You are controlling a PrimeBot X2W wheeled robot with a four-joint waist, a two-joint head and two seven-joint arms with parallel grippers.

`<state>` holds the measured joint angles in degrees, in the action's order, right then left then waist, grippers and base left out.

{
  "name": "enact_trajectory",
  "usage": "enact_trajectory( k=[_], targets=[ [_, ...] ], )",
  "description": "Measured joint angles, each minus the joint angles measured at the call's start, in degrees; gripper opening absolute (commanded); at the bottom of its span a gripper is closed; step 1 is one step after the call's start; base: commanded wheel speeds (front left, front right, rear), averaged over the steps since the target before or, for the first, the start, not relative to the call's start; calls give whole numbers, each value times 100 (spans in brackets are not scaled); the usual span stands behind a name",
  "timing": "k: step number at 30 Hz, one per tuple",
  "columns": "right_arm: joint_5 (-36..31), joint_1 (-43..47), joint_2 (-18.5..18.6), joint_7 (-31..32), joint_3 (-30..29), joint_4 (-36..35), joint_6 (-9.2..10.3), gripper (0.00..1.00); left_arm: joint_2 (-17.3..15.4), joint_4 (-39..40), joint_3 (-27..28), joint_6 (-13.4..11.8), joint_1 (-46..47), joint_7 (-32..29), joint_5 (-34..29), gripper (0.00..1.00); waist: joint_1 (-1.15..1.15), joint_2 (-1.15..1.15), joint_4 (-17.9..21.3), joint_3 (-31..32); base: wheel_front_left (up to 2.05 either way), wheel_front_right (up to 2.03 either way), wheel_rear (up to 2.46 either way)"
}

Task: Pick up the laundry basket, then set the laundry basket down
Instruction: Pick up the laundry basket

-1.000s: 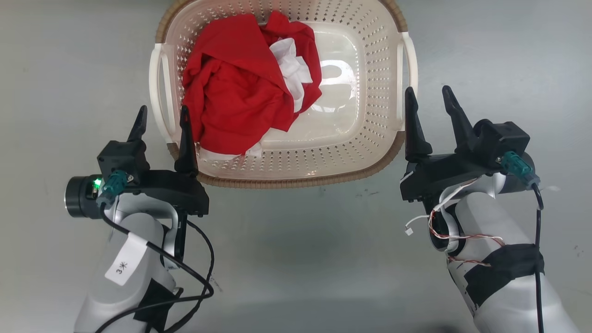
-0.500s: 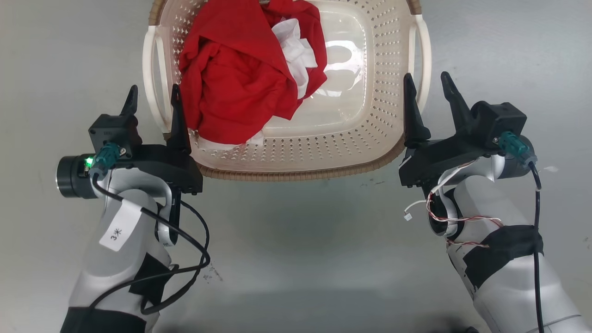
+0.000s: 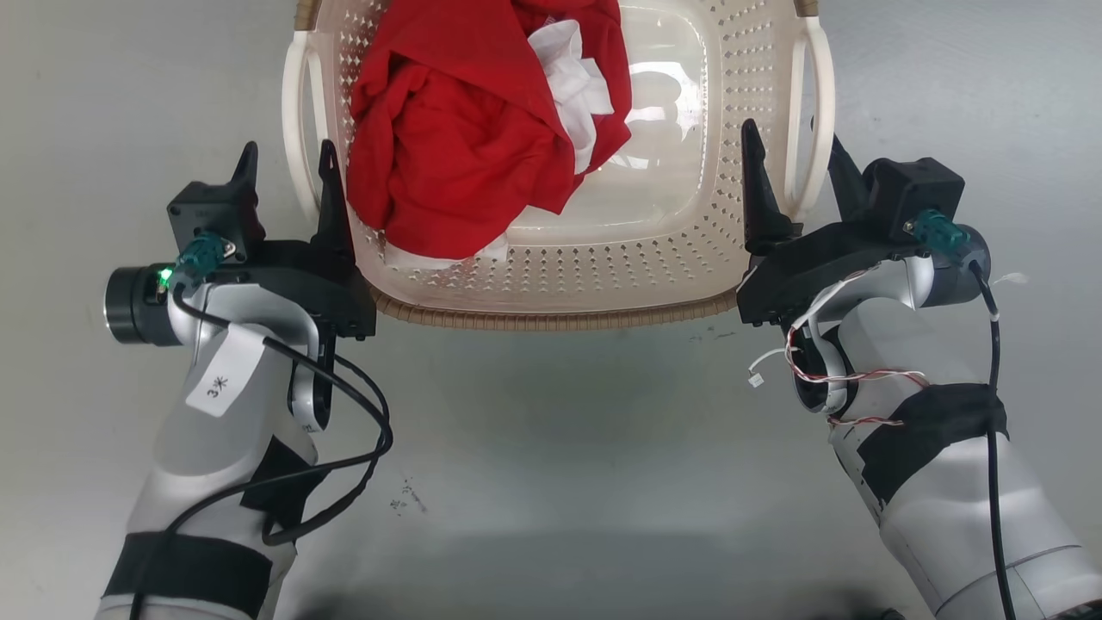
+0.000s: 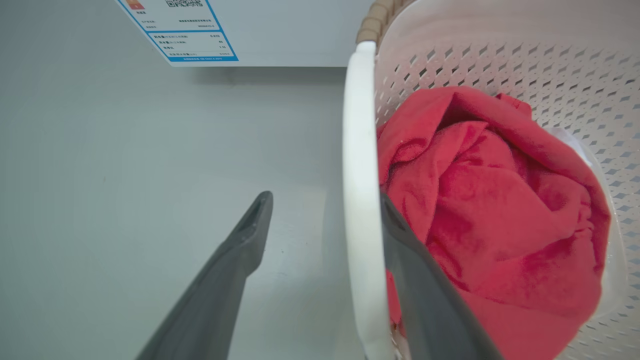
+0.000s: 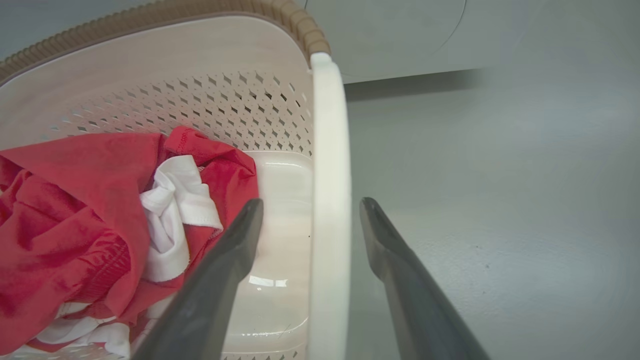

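Left gripper [image 3: 287,148] held wide astride left handle [image 3: 293,112]; right gripper [image 3: 790,138] likewise astride right handle [image 3: 824,86]; laundry basket [image 3: 551,320] far rim cropped.

The laundry basket [image 3: 560,280], cream perforated plastic with a brown woven rim and white loop handles, stands upright on the floor [image 3: 551,482].
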<state>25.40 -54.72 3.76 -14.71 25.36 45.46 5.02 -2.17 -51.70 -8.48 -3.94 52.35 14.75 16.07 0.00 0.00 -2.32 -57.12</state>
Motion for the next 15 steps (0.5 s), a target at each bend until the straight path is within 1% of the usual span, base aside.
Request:
enact_trajectory(
  k=[10, 11, 13, 14, 15],
  targets=[
    [244, -162, 2, 0, 218, 281, 11, 100, 32, -403, -194, 156, 236, -2, -2, 100, 0, 0, -53, -60, 0, 0, 0],
    [292, -189, 2, 0, 243, 305, 16, 100, 32, -435, -213, 200, 276, -2, -2, 100, 0, 0, -56, -67, 0, 0, 0],
    [342, -250, 2, 0, 281, 325, 42, 100, 40, -511, -255, 203, 353, -2, -2, 100, 0, 0, -62, -80, 0, 0, 0],
    [352, -267, 4, 0, 300, 335, 53, 100, 40, -544, -271, 249, 389, -2, -2, 98, 0, 0, -64, -87, 0, 0, 0],
    [377, -279, 4, 0, 325, 348, 53, 100, 41, -569, -286, 252, 416, -2, -2, 85, 0, 0, -66, -92, 0, 0, 0]
  ],
)
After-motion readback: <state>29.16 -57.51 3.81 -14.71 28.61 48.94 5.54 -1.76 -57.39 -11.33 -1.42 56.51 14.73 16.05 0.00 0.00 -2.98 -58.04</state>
